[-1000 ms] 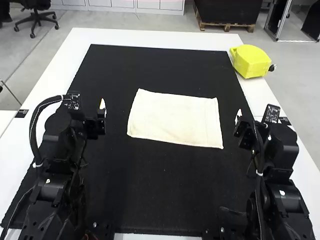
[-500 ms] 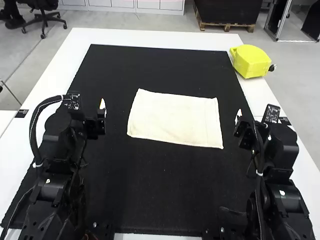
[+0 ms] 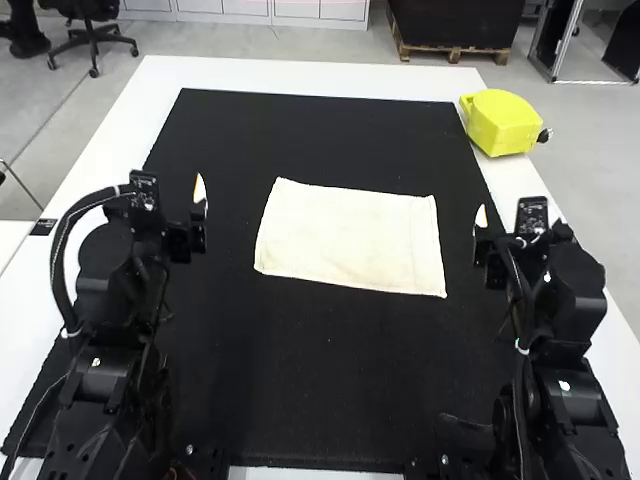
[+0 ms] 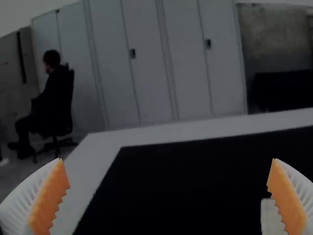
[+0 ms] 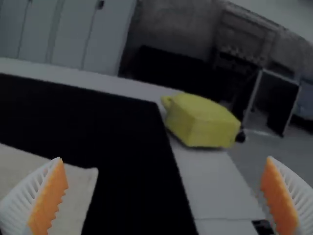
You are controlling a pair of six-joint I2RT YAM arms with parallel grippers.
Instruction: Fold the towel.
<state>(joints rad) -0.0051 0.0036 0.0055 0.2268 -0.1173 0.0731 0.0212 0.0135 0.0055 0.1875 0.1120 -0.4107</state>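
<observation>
A cream towel [image 3: 348, 238] lies flat as a rectangle on the black mat, slightly skewed; whether it is in layers I cannot tell. My left gripper [image 3: 200, 215] is held off the towel's left side, and my right gripper [image 3: 482, 235] off its right side, neither touching it. In the left wrist view my left gripper [image 4: 168, 196] is open, with a bit of the towel [image 4: 271, 218] by one finger. The right wrist view has my right gripper [image 5: 164, 196] open too, and a corner of the towel [image 5: 80, 188] near one finger.
A black mat [image 3: 320, 130] covers most of the white table [image 3: 300, 75]. A yellow object [image 3: 502, 122] with a black knob stands on the table's far right edge, beyond the right arm. Bare mat surrounds the towel on every side.
Both arms have shifted slightly, their wrists turning and the gripper tips rising or moving a little. The towel has stayed where it was.
</observation>
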